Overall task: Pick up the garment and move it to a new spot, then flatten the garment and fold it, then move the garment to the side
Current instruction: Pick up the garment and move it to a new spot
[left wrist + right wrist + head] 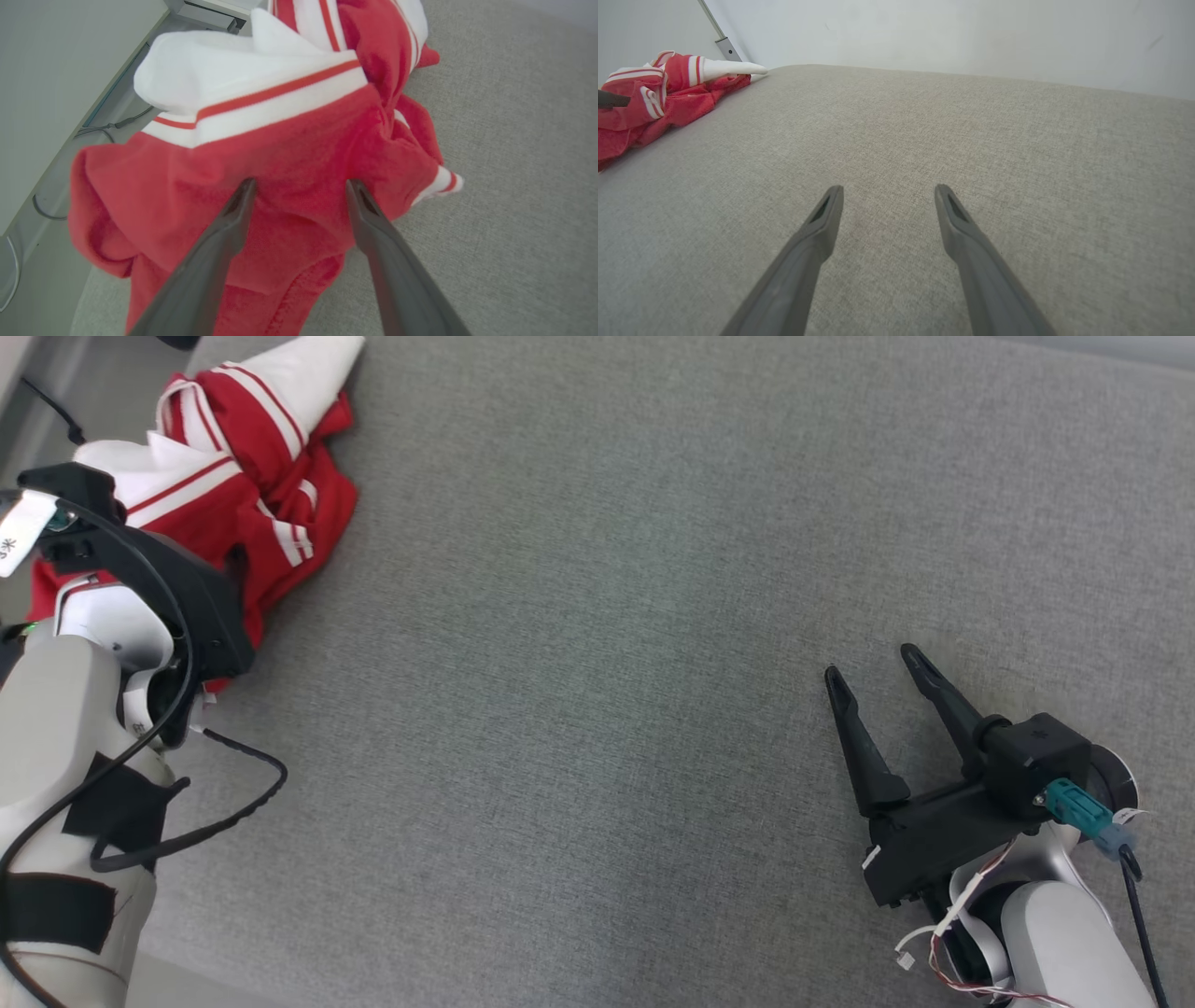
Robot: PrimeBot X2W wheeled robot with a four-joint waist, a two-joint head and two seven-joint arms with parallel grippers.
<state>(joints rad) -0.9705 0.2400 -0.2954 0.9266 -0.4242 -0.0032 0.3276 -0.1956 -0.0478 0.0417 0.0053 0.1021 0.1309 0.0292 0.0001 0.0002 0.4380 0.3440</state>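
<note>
A crumpled red garment [247,485] with white panels and red stripes lies bunched at the far left corner of the grey padded surface [607,616]. My left gripper [301,186] is open right over the garment [289,154], its two fingertips spread against the red cloth with a fold between them. In the head view its dark wrist [177,588] covers the garment's near part and hides the fingers. My right gripper [873,667] is open at the lower right, low over bare surface, far from the garment [658,98].
The surface's left edge [88,140] runs just beside the garment, with floor and cables [98,126] below it. A loose black cable [224,803] hangs from my left forearm. A pale wall [948,32] rises behind the far edge of the surface.
</note>
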